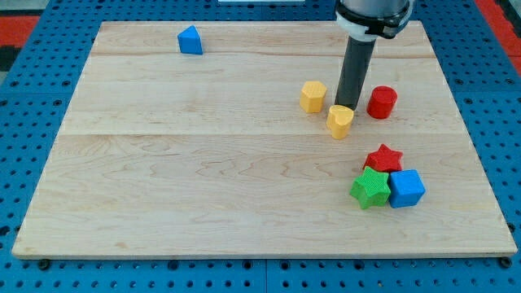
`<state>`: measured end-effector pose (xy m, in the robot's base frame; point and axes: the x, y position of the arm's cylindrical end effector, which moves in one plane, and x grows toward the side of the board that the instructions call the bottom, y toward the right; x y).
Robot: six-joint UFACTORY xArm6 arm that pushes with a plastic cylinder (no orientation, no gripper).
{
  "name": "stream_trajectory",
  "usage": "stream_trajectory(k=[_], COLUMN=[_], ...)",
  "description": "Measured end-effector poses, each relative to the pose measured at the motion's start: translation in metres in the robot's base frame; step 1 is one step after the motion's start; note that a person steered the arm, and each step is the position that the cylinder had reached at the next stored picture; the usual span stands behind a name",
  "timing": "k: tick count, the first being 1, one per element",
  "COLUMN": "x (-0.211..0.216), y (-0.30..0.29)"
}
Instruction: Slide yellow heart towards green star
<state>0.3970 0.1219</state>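
Observation:
The yellow heart (340,121) lies right of the board's middle. The green star (370,188) lies below and a little to the right of it, in a tight cluster. My tip (345,107) stands at the heart's upper edge, touching or almost touching it. The rod rises from there to the arm at the view's top.
A red star (383,158) and a blue cube (406,188) touch the green star. A yellow hexagon (313,96) lies left of the rod, a red cylinder (381,102) to its right. A blue triangular block (190,40) sits top left. The wooden board (203,163) ends near the cluster.

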Motion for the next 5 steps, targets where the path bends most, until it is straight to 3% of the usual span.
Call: stream_trajectory(k=[4, 5], x=[0.028, 0.03], y=[-0.004, -0.028])
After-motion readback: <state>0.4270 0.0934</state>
